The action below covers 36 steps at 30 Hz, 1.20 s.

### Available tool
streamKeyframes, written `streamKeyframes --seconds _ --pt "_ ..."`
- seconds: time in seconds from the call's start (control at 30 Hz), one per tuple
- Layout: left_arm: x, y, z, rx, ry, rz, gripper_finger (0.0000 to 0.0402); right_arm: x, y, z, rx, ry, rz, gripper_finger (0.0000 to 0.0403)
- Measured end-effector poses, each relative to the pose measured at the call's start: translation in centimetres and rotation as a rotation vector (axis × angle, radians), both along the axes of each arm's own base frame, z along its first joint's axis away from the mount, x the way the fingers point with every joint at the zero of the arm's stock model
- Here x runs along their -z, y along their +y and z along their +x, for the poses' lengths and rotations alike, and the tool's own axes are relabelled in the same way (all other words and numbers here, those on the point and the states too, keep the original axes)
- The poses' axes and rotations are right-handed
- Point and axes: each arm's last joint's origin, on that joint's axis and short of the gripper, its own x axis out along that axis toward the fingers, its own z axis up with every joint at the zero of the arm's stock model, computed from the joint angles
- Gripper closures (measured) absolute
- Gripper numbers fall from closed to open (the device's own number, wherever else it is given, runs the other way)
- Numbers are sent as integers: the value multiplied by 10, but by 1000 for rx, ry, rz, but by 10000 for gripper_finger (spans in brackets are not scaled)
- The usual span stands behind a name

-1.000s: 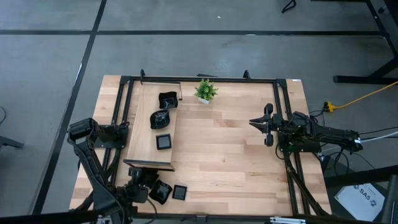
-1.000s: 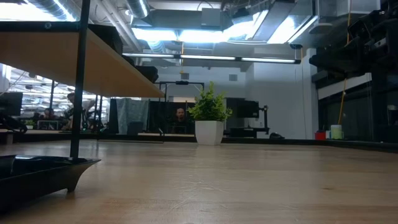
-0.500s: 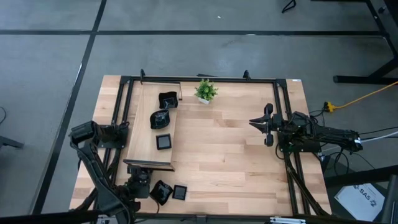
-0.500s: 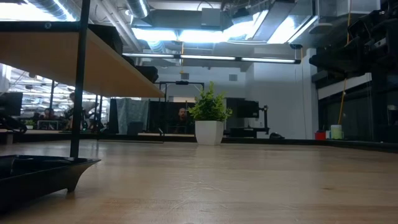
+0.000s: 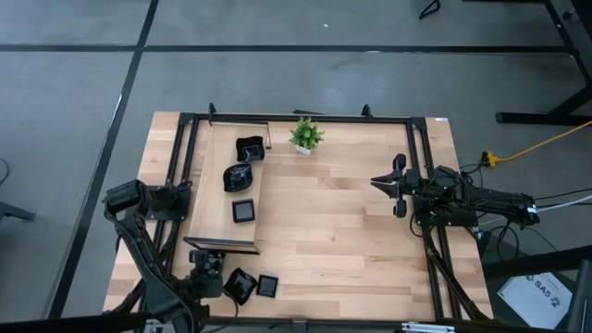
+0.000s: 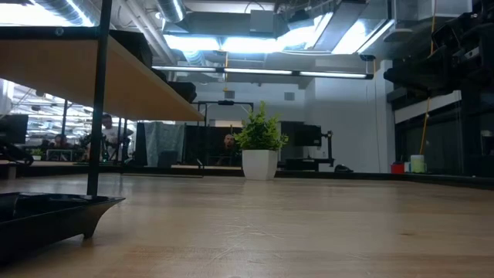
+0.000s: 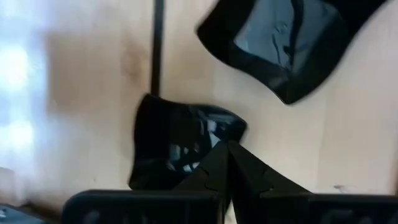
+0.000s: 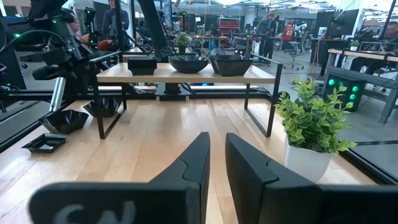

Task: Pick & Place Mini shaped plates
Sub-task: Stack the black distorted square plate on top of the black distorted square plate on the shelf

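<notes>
I count six mini shaped plates in all. Three sit in a row on the raised wooden shelf [image 5: 211, 199]: a square plate [image 5: 244, 211] nearest my left gripper [image 5: 205, 275], a rounded plate [image 5: 238, 176] beyond it, and a wavy plate [image 5: 250, 148] farthest off, next to the one potted plant [image 5: 305, 135]. The other three lie on the table [image 5: 351, 231] right by my left gripper, at the near edge below the shelf: a crumpled-rim plate [image 5: 239, 285] just beside my fingertips, which also shows directly ahead of them in my wrist view [image 7: 180, 146], a second crumpled-rim plate, and a small square plate [image 5: 267, 285] just past it. My left fingers are pressed together with nothing between them. My right gripper [image 5: 396, 190] hangs at the far side of the table, well apart from every plate, fingers [image 8: 193, 163] a narrow gap apart and holding nothing. The only writing I can find is a white label [image 5: 544, 296] on the floor beyond my right arm, reading something like "SAS"; I cannot be sure.
</notes>
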Motion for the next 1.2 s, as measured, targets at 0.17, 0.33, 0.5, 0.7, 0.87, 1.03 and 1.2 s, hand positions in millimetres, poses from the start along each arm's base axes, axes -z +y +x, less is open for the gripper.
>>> streamKeyframes --seconds 0.17,0.33,0.5,0.7,0.87,1.03,1.2 --pt "1 -2 -1 38 53 -28 364 0 0 0 0 0 0 350" --pt "6 -2 1 72 58 -36 308 0 0 0 0 0 0 350" --pt "15 3 0 61 88 -32 261 0 0 0 0 0 0 350" --pt "24 7 -3 65 123 -35 248 0 0 0 0 0 0 350" --pt "24 5 -1 68 119 -56 259 0 0 0 0 0 0 350" --pt "24 3 0 97 114 -70 295 0 0 0 0 0 0 350" --pt "24 3 0 92 106 -68 353 0 0 0 0 0 0 350"
